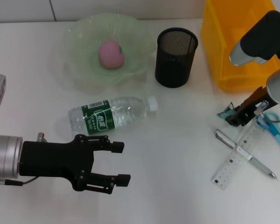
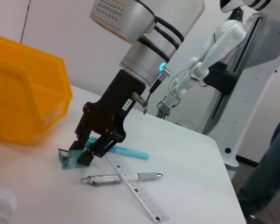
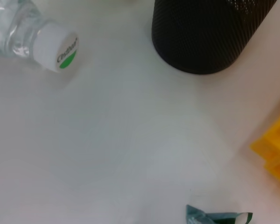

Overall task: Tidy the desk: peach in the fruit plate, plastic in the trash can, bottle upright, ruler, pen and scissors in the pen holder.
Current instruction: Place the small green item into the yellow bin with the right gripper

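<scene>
One job looks done already: the peach (image 1: 111, 52) sits in the green fruit plate (image 1: 79, 35), just beside the black mesh pen holder (image 1: 176, 57) on its far-from-bin side. You are now on the plastic step. Your right pincer (image 1: 234, 119) is down at the counter (image 1: 177, 154), on the robot-ward side of the pen holder and near the yellow trash can (image 1: 226, 56), its fingers closed in around the teal scrap of plastic (image 2: 67, 158); whether the grip is firm you cannot tell yet. Judging from this, the next move calls for a clean lift and a short carry over the trash can's rim.

Your left pincer (image 1: 120, 162) hovers wide open and empty, well toward the robot from the pen holder, past the bottle (image 1: 109, 113), which lies on its side. Ruler (image 1: 237, 157), pen (image 1: 245, 155) and blue scissors (image 1: 276, 129) lie crossed just beside the right pincer; mind them as you lift.
</scene>
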Robot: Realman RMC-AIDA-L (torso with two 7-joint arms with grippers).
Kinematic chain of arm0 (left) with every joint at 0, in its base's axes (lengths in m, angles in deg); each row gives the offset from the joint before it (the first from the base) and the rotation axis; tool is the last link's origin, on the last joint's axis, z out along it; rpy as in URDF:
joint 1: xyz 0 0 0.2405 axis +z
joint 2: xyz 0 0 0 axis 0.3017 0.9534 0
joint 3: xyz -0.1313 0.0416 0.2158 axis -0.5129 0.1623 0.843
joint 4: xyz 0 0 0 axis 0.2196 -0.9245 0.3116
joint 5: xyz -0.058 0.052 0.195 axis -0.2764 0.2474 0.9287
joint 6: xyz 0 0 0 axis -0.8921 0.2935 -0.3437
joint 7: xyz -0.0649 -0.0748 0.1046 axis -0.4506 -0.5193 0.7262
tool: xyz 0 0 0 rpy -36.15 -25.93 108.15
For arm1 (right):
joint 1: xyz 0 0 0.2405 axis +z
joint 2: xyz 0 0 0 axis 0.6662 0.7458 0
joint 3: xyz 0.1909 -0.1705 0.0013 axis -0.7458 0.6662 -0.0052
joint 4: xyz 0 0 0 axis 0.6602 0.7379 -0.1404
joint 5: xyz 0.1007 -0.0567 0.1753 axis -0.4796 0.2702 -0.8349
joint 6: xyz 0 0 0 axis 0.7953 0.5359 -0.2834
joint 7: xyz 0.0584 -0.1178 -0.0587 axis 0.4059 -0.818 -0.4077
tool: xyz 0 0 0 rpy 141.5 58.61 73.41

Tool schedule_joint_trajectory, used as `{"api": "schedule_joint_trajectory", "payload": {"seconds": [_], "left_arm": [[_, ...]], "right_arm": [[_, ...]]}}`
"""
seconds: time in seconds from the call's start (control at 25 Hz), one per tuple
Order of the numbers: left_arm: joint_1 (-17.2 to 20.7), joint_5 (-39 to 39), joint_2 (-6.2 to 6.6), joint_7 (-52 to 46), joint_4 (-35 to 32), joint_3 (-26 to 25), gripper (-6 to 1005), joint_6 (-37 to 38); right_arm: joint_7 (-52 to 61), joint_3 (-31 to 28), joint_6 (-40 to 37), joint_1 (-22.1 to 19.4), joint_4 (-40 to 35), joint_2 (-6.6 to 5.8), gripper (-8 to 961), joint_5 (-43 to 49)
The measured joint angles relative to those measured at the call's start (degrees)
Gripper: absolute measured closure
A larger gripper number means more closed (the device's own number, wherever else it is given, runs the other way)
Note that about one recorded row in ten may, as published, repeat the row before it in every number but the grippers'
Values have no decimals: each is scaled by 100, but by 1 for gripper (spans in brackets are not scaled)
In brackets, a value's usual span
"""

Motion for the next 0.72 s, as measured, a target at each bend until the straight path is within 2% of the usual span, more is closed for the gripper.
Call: {"api": "schedule_joint_trajectory", "payload": {"seconds": [0.28,0.48,0.52,0.6,0.72], "left_arm": [[2,-2,0,2,0,0,183,-5],[3,-11,0,3,0,-8,185,-1],[6,-11,0,2,0,-11,185,-1],[7,-11,0,3,0,-10,186,1],[8,-10,2,3,0,-11,187,1]], "right_arm": [[-3,-2,-4,-124,-235,9,670,-48],[-137,-157,-209,-454,-994,-12,671,-387],[-305,-426,-411,-612,-1454,-7,676,-642],[-409,-622,-505,-690,-1688,-5,687,-814],[-740,-1448,-761,-867,-2220,-12,712,-1560]]}}
